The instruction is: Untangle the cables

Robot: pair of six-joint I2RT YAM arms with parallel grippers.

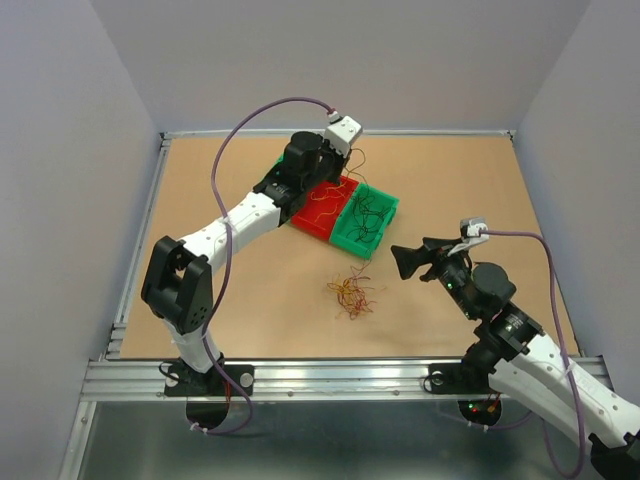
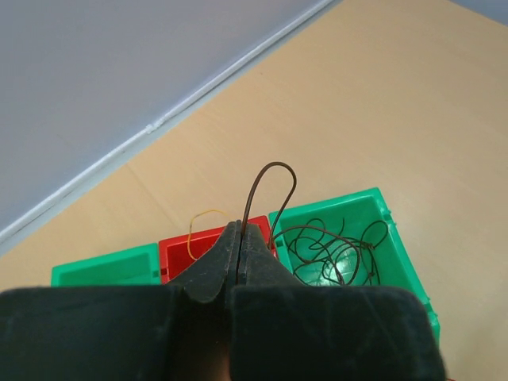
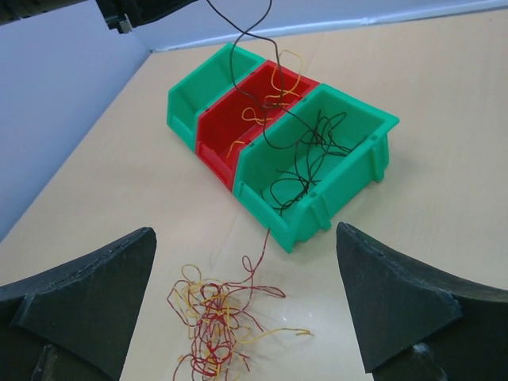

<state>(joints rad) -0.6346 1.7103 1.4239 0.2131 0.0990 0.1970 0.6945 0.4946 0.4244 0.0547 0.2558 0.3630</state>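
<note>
A tangle of thin red and yellow cables (image 1: 352, 295) lies on the table; it also shows in the right wrist view (image 3: 214, 317). My left gripper (image 2: 240, 230) is shut on a thin black cable (image 2: 266, 178) and holds it above the bins; the strand hangs down in the right wrist view (image 3: 254, 87). Several black cables (image 3: 305, 163) lie in the right green bin (image 3: 349, 171). Orange and yellow cables (image 3: 266, 103) lie in the red bin (image 3: 218, 127). My right gripper (image 3: 246, 305) is open, in the air to the right of the tangle.
Three bins stand side by side: a left green bin (image 3: 186, 99), the red bin (image 1: 322, 208), the right green bin (image 1: 366, 217). Grey walls enclose the table on three sides. A metal rail (image 1: 340, 375) runs along the near edge.
</note>
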